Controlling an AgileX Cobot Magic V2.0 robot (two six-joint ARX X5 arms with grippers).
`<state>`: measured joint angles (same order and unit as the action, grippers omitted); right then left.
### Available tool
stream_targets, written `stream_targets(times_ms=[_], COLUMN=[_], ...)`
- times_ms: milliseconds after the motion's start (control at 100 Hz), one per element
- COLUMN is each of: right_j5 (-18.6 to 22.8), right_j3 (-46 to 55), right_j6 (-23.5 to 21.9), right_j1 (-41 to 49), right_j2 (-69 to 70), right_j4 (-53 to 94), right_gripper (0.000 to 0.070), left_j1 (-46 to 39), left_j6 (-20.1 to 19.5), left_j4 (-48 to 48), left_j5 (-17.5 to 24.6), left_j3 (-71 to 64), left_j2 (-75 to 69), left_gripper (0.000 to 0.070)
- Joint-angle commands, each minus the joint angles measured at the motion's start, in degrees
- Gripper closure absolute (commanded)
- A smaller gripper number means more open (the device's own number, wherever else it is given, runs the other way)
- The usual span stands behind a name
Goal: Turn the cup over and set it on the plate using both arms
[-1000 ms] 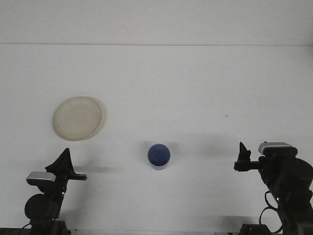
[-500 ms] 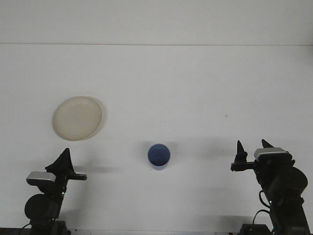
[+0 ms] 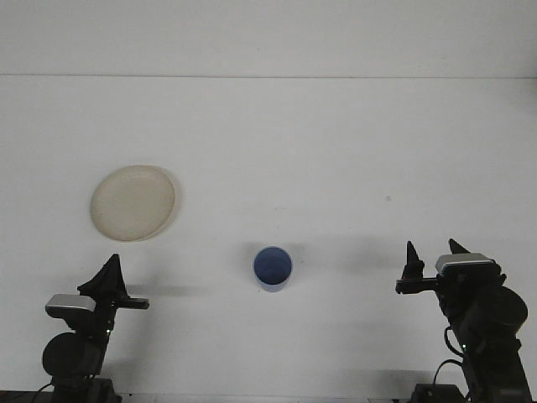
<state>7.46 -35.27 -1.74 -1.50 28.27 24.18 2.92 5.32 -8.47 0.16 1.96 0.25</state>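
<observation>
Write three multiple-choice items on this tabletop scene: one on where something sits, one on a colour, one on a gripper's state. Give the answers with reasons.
1. Where does the plate lie relative to the cup?
A. Farther back and to the left
B. Directly to its right
C. Under it

2. What colour is the cup?
A. Red
B. Blue
C. Green

3. How does the right gripper stand?
A. Shut on the cup
B. Shut on the plate
C. Open, holding nothing

Answers:
1 A: the plate sits up and left of the cup on the table, apart from it.
2 B: both the rim and the inside look blue.
3 C: its two fingers stand apart with only table between them, well right of the cup.
</observation>
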Motion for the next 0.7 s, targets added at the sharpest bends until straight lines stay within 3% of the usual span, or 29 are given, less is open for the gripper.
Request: stream_targets(times_ms=[0, 460, 690], right_j5=[0.00, 0.04, 0.04], right_j3=[-0.59, -0.59, -0.59], right_j6=[0.48, 0.46, 0.31], right_j1=[0.02, 0.04, 0.04], right_j2=[0.17, 0.17, 0.17], right_j4=[-0.63, -0.57, -0.57], right_gripper=[0.0161, 0.0161, 0.0161], left_j1=[0.15, 0.11, 0.11], left_j6=[-0.09, 0.83, 0.74], left_j4=[-0.59, 0.09, 9.44], left_j5=[0.07, -0.59, -0.66], left_j3=[-1.11, 2.21, 15.93], left_j2=[-0.07, -0.07, 3.17], left_gripper=[0.0689, 0.0689, 0.0689])
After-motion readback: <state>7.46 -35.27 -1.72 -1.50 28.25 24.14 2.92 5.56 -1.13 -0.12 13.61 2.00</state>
